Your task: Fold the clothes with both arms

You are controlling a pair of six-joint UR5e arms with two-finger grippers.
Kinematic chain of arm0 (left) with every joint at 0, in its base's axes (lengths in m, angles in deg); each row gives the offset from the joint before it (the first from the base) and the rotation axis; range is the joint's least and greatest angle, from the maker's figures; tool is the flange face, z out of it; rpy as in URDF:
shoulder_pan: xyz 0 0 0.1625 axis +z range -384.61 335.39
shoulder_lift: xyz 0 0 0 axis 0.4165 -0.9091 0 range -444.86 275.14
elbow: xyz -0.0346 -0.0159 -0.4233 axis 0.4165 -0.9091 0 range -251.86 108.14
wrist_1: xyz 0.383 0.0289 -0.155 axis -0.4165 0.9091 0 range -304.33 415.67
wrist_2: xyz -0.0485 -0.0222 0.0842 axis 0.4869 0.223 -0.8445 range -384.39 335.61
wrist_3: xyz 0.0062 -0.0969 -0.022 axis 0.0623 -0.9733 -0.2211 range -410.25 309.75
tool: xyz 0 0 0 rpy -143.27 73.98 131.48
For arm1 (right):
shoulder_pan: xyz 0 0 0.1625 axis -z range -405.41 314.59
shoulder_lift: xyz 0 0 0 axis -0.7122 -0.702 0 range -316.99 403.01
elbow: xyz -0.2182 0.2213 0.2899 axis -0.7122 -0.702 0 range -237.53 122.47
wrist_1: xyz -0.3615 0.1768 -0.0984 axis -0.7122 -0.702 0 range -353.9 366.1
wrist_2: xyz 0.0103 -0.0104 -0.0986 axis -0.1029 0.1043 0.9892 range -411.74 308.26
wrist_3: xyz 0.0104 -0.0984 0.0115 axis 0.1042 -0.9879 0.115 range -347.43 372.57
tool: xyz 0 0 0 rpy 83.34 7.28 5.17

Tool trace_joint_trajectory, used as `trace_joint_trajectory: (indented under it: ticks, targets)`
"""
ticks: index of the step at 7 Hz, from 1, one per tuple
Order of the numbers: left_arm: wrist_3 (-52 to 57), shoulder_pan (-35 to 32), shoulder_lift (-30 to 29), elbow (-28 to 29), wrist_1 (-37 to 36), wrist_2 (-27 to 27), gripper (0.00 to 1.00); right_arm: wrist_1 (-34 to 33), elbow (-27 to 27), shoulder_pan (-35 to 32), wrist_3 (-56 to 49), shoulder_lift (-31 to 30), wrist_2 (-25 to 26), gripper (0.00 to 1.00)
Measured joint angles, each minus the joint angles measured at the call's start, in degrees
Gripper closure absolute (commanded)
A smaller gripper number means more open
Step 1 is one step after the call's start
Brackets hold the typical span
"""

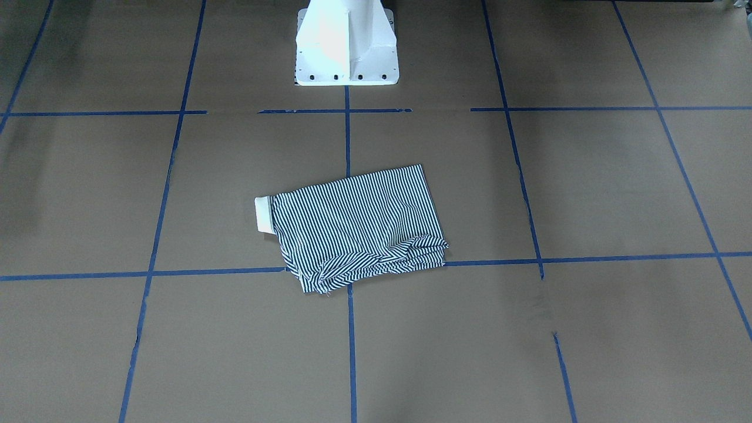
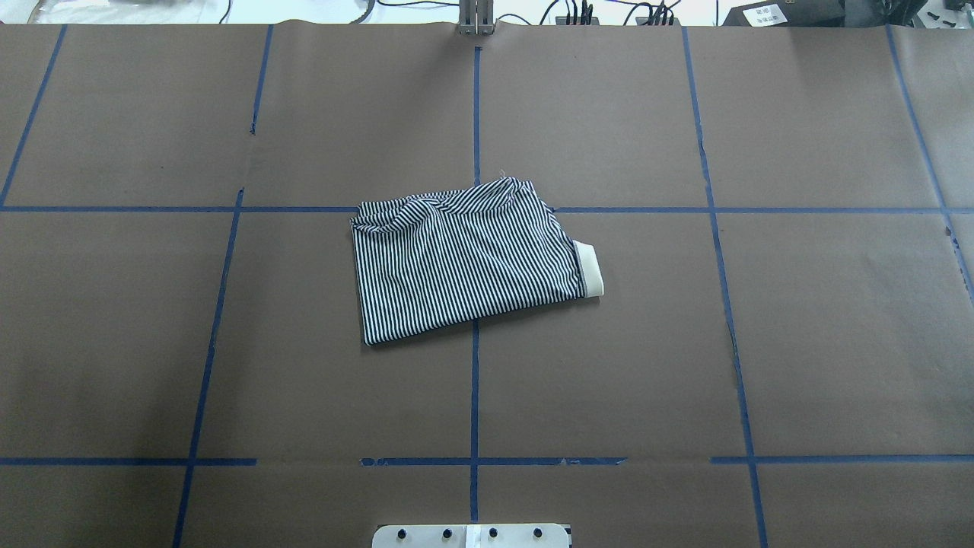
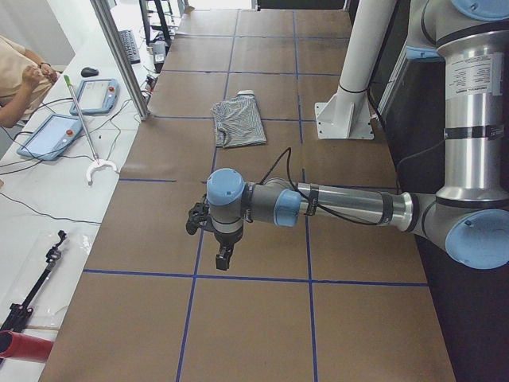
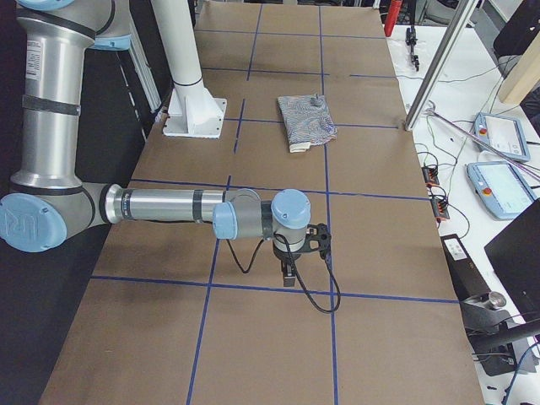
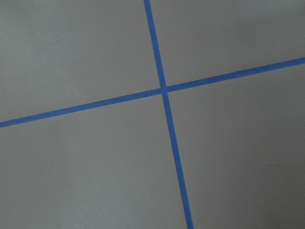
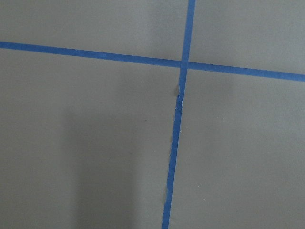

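Observation:
The striped polo shirt (image 1: 358, 226) lies folded into a rough rectangle at the middle of the table (image 2: 837, 320). Its cream collar (image 2: 588, 268) sticks out on the robot's right side. The far edge is bunched. It also shows in the side views, exterior left (image 3: 240, 121) and exterior right (image 4: 306, 118). My left gripper (image 3: 224, 256) hangs over the table's left end, far from the shirt. My right gripper (image 4: 288, 274) hangs over the right end, also far from it. Both show only in the side views, so I cannot tell whether they are open or shut. Both wrist views show only brown table and blue tape.
The white pedestal (image 1: 346, 44) stands at the robot's edge, behind the shirt. Blue tape lines (image 2: 475, 396) divide the brown table into squares. Tablets (image 3: 49, 135), cables and a person (image 3: 20, 76) are on the operators' side, beyond a metal post (image 3: 119, 56).

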Motion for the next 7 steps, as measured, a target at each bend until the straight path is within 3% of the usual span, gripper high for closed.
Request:
trace_joint_trajectory:
  ticks: [7]
  targets:
    - [-0.4, 0.0, -0.2, -0.3, 0.4, -3.3, 0.0, 0.1, 2.9, -0.1, 0.0, -1.1, 0.9, 0.0]
